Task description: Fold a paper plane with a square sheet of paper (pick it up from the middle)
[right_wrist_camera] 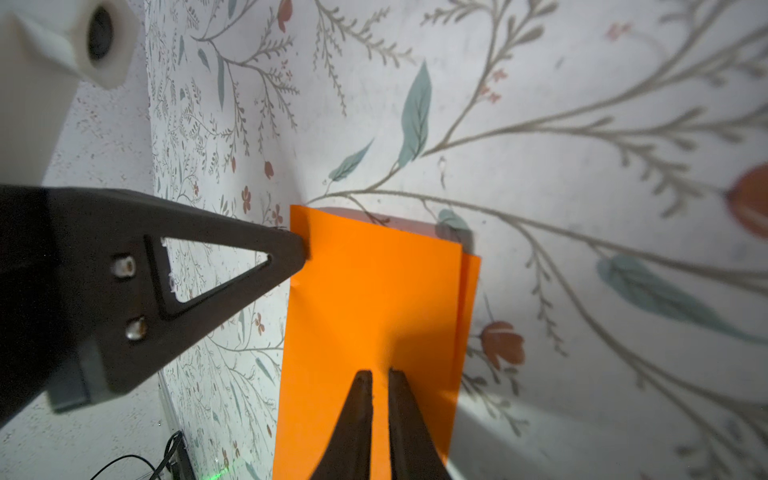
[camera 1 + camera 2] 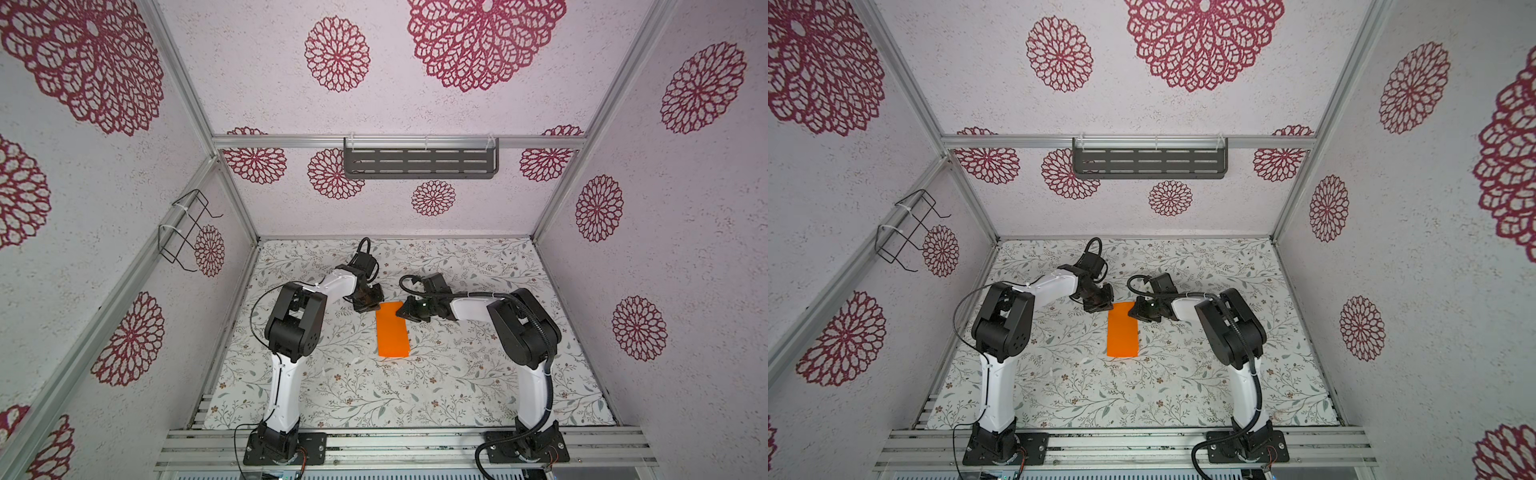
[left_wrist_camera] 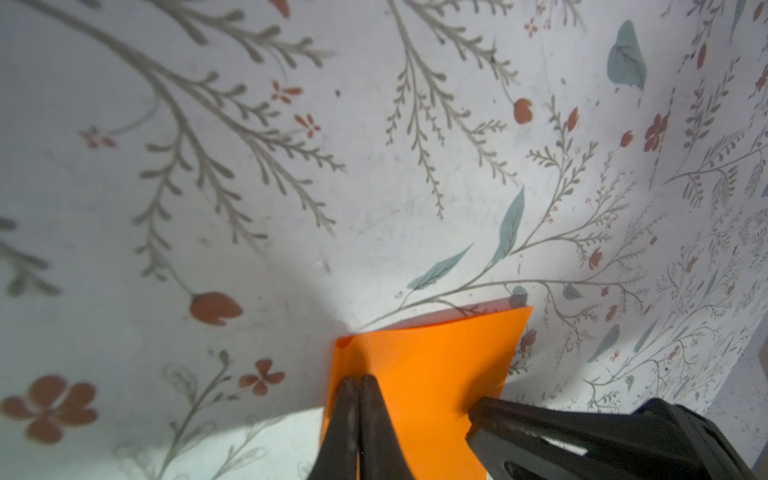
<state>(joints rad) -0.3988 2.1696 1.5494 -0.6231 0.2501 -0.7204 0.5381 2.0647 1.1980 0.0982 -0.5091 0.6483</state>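
The square sheet of paper (image 2: pixel 392 330) (image 2: pixel 1122 330) is bright orange and lies flat mid-table, folded in half into a long rectangle. Its lower layer peeks out along one long edge (image 1: pixel 471 291). No paper plane is in view. My left gripper (image 2: pixel 374 307) (image 2: pixel 1106 308) is shut, its tips (image 3: pixel 359 379) resting on the sheet's far left corner. My right gripper (image 2: pixel 401 311) (image 2: pixel 1133 311) rests on the far right corner, its tips (image 1: pixel 380 372) shut down to a thin slit over the paper (image 1: pixel 374 311). Nothing is pinched in either.
The floral table cover (image 2: pixel 457 374) stretches all round the sheet. A dark slotted shelf (image 2: pixel 421 162) hangs on the back wall and a wire rack (image 2: pixel 187 230) on the left wall. Aluminium rails (image 2: pixel 395 449) run along the front edge by the arm bases.
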